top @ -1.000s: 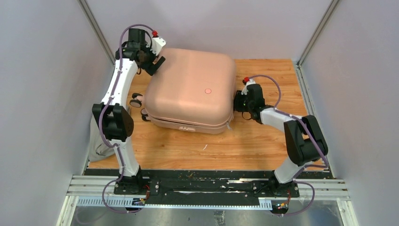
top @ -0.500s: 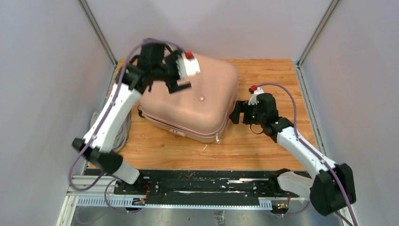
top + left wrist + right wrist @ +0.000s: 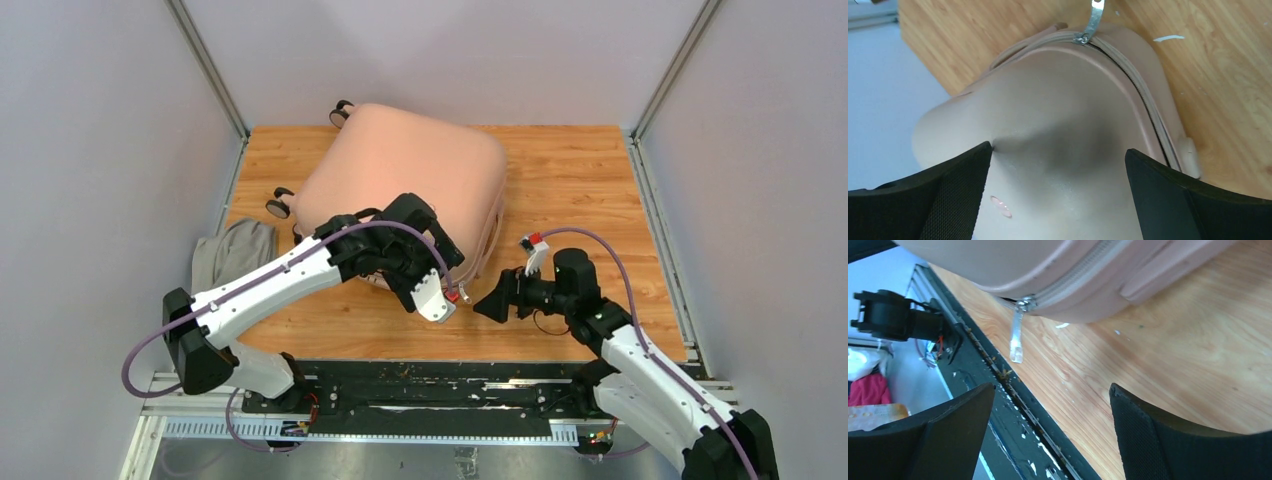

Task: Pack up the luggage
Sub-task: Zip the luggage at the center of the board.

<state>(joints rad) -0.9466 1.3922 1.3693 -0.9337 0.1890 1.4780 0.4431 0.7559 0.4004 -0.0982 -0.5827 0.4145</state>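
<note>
Turned since before, luggage [image 3: 400, 170] is partly hidden by left arm [image 3: 290, 277].

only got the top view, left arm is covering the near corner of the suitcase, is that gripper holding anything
observer: no, the left gripper is open over the pink suitcase, with nothing gripped.
operator: ok where's the zipper pull, can't make it out
observer: the metal zipper pull hangs loose off that same near corner.
operator: has the right one got it
observer: no, the right gripper is open and the pull sits ahead of it, untouched.
</note>
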